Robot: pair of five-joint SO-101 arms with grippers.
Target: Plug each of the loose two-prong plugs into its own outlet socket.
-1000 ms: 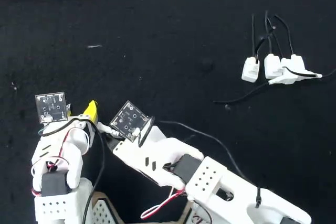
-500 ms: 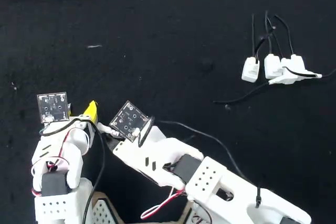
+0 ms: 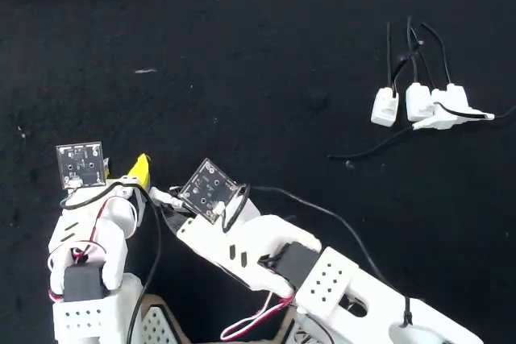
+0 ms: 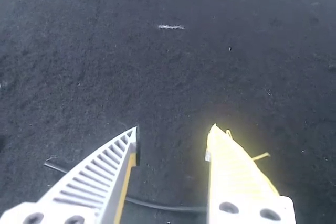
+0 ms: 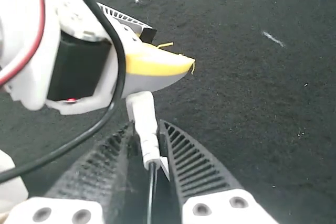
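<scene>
My right gripper (image 5: 146,126) has its black fingers shut on a small white two-prong plug (image 5: 143,109), whose black cord runs back between them. From the high view this plug (image 3: 164,196) sits at the front left, with the right gripper (image 3: 172,202) just to the right and in front of it. The plug is held just to the right of the yellow finger (image 5: 157,66) of my left gripper. My left gripper (image 4: 173,129) stands open over the black mat, with nothing between its white and yellow fingers. A cluster of white socket and plug pieces (image 3: 419,104) with black cords lies at the far right.
The black cable (image 3: 322,213) of the right wrist camera runs beside the right arm. A thin black cable (image 4: 157,203) passes beneath the left gripper. A pale fleck (image 3: 145,72) lies on the mat (image 3: 266,62) at the back left.
The right arm has shifted slightly to the right and toward the front with the plug still held. The left arm has kept still.
</scene>
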